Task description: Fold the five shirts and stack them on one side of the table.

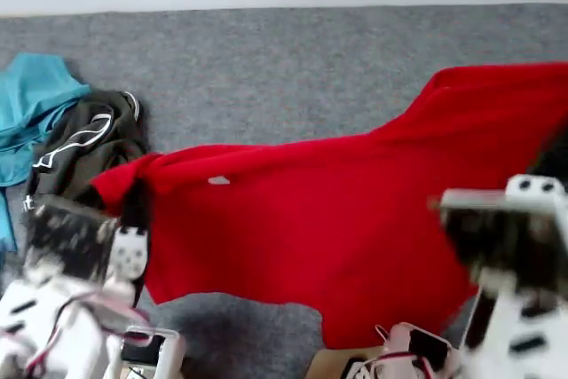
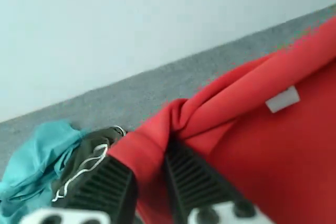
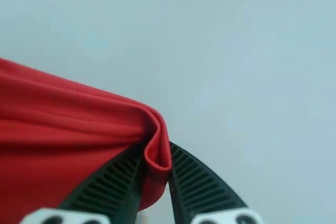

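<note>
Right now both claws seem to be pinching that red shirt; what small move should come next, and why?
Probably draw the arms apart and lower the red shirt flat onto the table. The left gripper and right gripper each pinch a bunched fold of it, and the cloth is creased near the left pinch, so it looks too slack to fold neatly.

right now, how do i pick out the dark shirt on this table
Find the big red shirt stretched over the grey table. Off its left end in the high view lies a crumpled dark olive shirt, against a teal shirt. It alone bears thin white lines.
</note>
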You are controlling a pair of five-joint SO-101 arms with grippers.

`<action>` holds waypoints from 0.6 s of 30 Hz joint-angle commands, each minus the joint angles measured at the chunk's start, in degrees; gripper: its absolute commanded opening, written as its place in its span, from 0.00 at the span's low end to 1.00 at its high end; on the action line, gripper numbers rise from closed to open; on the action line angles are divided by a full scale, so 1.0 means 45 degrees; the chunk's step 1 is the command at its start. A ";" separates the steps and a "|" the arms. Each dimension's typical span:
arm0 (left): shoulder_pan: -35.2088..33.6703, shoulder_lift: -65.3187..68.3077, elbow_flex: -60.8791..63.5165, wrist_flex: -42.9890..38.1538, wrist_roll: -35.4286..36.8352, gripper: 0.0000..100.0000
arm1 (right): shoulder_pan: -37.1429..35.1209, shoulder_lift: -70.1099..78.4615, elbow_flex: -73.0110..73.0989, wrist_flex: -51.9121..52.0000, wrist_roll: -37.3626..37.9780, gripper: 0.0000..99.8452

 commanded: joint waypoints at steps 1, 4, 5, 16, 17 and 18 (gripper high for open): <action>-0.0078 0.0078 0.1514 -0.1719 0.0039 0.00 | -0.0694 0.0283 0.2012 -0.0830 0.0020 0.01; -0.0078 0.0098 0.3057 -0.3595 0.0039 0.00 | -0.1241 0.0303 0.3907 -0.2081 0.0020 0.01; -0.0078 0.0098 0.3604 -0.4200 0.0039 0.00 | -0.1455 0.0322 0.4591 -0.2667 0.0020 0.01; -0.0078 0.3145 0.6398 -0.9983 -0.0860 0.00 | -0.3175 0.0400 1.1839 -1.0012 -0.0254 0.01; -0.0078 0.3770 0.6242 -1.0452 -0.0860 0.00 | -0.3292 0.0557 1.2288 -1.0657 -0.0254 0.01; -0.0078 0.4415 0.6066 -1.0842 -0.0860 0.00 | -0.3350 0.0791 1.2640 -1.1243 -0.0234 0.01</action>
